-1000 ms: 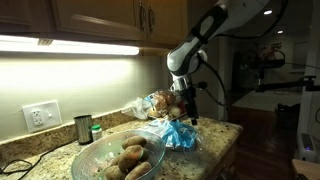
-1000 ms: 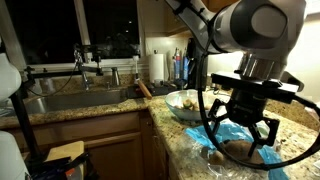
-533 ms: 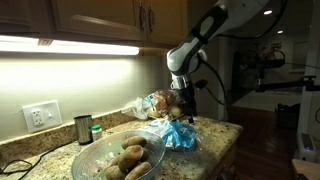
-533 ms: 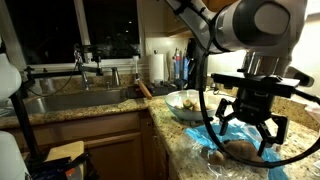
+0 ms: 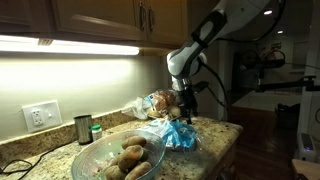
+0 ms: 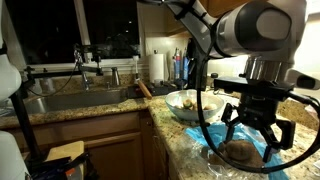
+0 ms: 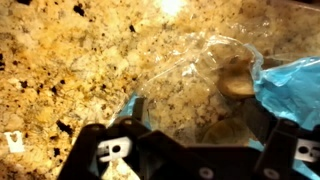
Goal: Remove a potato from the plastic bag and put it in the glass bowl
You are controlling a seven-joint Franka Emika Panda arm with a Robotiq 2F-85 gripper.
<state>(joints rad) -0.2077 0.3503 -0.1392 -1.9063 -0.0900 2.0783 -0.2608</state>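
Pincer (image 6: 254, 138) lowered over plastic bag (image 5: 176, 135), wide open, empty.

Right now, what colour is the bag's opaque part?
Blue; the plastic bag shows best in wrist view.

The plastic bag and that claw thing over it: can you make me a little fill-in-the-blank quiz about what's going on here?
1. The gripper hangs above the plastic bag with its jaws ___.
2. The glass bowl holds several ___.
3. Part of the plastic bag is clear, and part is coloured ___.

Missing words: open; potatoes; blue.
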